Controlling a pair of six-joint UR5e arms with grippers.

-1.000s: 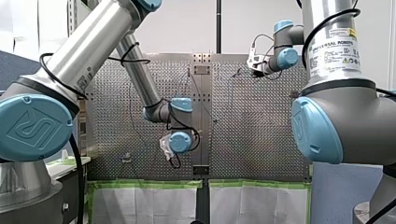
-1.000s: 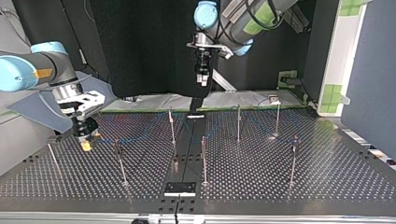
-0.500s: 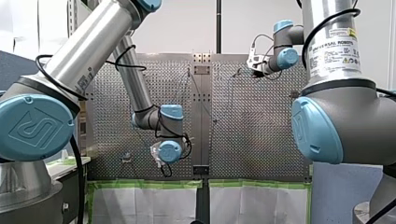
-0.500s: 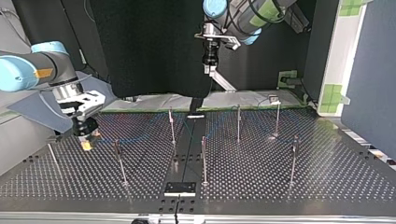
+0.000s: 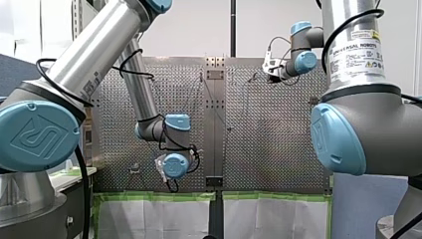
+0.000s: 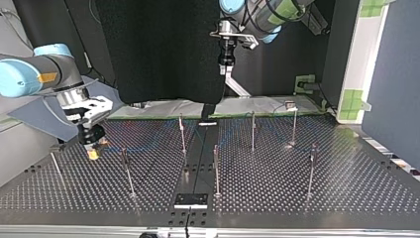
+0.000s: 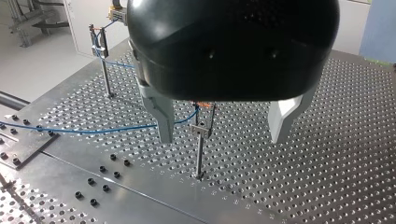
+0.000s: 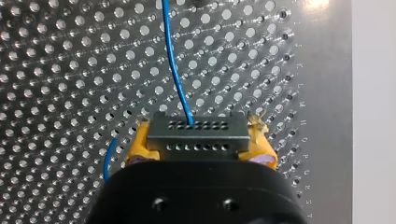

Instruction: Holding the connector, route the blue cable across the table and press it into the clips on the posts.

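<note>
1. Drawing back toward the table's near edge, the left gripper (image 7: 223, 138) has also risen in the last second. Its jaws stand wide and empty above one post (image 7: 200, 149). I judge it is backing away to wait clear of the clips.
2. One blue cable (image 7: 93, 131) runs low over the table (image 6: 346, 188), among seven posts by my count.
3. By the table's far edge, the right gripper (image 8: 199, 148) stays clamped on the single connector (image 8: 196, 127).
</note>
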